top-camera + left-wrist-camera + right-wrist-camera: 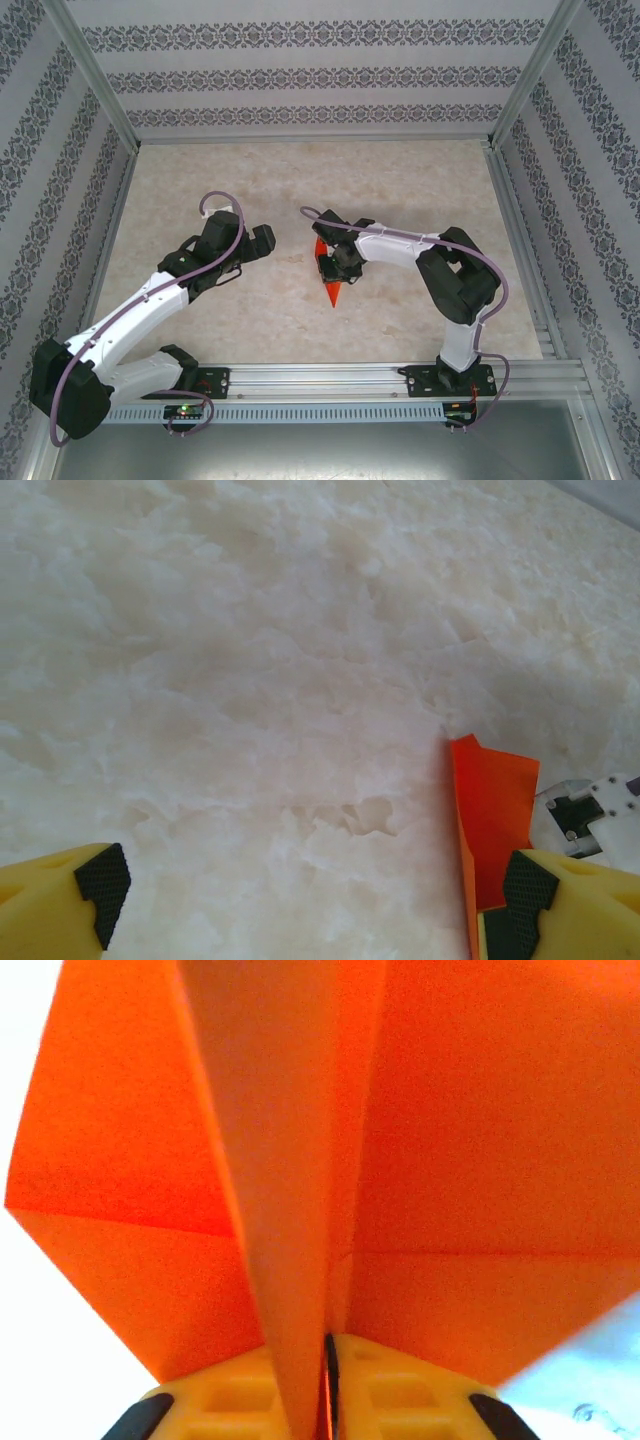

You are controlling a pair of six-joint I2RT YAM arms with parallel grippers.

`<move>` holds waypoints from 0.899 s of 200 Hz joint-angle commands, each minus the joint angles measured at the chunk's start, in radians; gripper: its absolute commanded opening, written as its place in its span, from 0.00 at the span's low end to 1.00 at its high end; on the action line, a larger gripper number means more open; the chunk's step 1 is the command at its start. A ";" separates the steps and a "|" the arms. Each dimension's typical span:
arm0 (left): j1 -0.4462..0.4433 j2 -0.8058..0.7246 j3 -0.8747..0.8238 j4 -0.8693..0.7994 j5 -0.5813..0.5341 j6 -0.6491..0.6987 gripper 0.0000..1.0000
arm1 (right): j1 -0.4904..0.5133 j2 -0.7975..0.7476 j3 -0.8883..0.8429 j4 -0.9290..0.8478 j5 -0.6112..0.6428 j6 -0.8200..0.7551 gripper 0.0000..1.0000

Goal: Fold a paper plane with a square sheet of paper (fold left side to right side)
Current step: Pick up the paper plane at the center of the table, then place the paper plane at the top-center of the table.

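1. Because a crease sets only under pressure, the right gripper was clamped on the paper, and in the wrist view a raised middle fold was nipped between its yellow fingers.
2. The paper was found near the middle of the table, partly under the right gripper. It was an orange pointed shape with its tip turned toward the arm bases, and flaps were spread to the 2 sides of the pinched fold.
3. The left gripper was held fully released, with nothing between its pads, and was set apart from the paper on the left. This was judged a standby pose, chosen so that the paper was not dragged while it was pressed.
4. From the left wrist, part of the paper appeared to stand up from the table beside the right-hand pad, which suggested that the fold was not yet flat.
5. The step in hand was judged to be the sharpening of the centre crease, and a slip or tear at the thin fold was counted the main risk.
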 commanded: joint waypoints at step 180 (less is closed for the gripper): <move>0.021 -0.072 0.025 -0.147 0.018 0.057 1.00 | -0.233 0.528 0.910 -0.464 0.156 -0.174 0.07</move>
